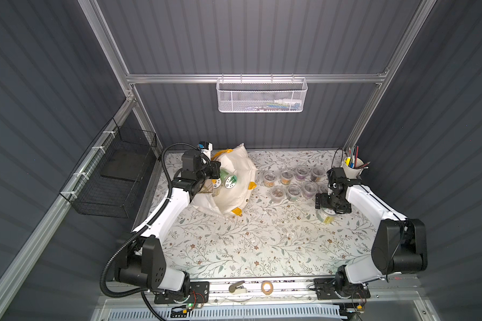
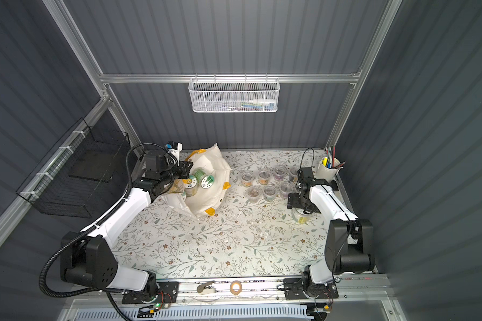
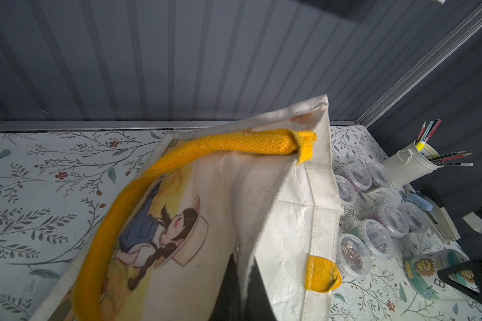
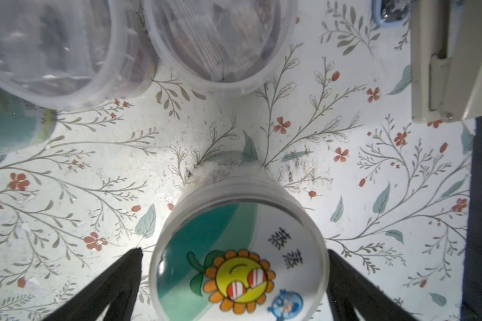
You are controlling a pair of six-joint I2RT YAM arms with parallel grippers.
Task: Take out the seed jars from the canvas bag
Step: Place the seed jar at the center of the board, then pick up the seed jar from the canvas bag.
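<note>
Main worry for me is the right gripper (image 4: 233, 250): it's spread wide around the big clear round jar with the sunflower lid (image 4: 240, 266), which stands on the floral tabletop (image 1: 248, 244). The fingers sit so close to its sides that a crooked lift could clip it and knock it into the small clear-lidded seed cups (image 1: 290, 182) nearby. About eight of those are out, with brown, orange and purple stuff inside. The left gripper (image 1: 217, 173) is pressed together, apparently on the rim of the slumped off-white canvas bag with yellow handles (image 1: 244, 169). If it lets go, the mouth probably flops over the three-ish green-white lidded jars (image 1: 231, 182) inside, which are tumbled at angles.
</note>
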